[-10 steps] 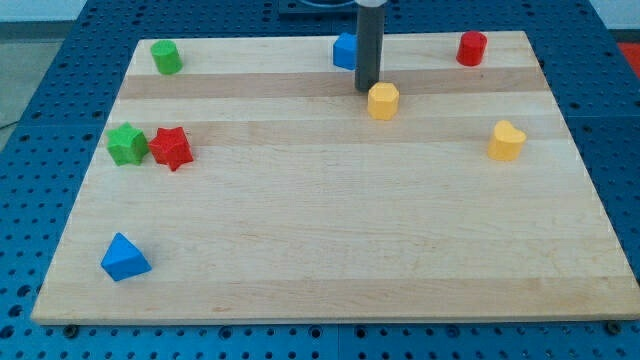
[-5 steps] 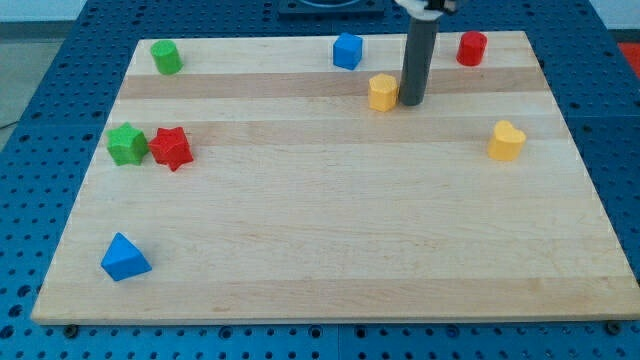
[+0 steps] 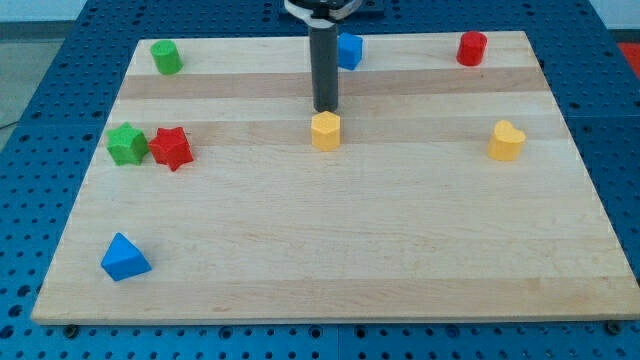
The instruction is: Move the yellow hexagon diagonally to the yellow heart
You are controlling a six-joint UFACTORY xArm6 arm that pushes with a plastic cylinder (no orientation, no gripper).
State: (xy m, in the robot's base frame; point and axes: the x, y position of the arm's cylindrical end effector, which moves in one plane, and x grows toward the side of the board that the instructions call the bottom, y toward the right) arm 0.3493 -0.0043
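The yellow hexagon [image 3: 325,131] lies on the wooden board near the middle of its upper half. My tip [image 3: 325,108] is just above the hexagon toward the view's top, touching or nearly touching its upper edge. The yellow heart [image 3: 506,141] lies far to the view's right, at about the same height as the hexagon. The rod rises straight up from the tip and partly hides a blue block [image 3: 349,50] behind it.
A red block [image 3: 472,48] is at the top right and a green cylinder [image 3: 166,57] at the top left. A green block [image 3: 127,144] and a red star [image 3: 171,148] touch at the left. A blue triangle [image 3: 124,258] is at the bottom left.
The yellow hexagon has moved left and down, away from the heart. My tip went from the hexagon's upper left to its right side, then swung left to sit just above it.
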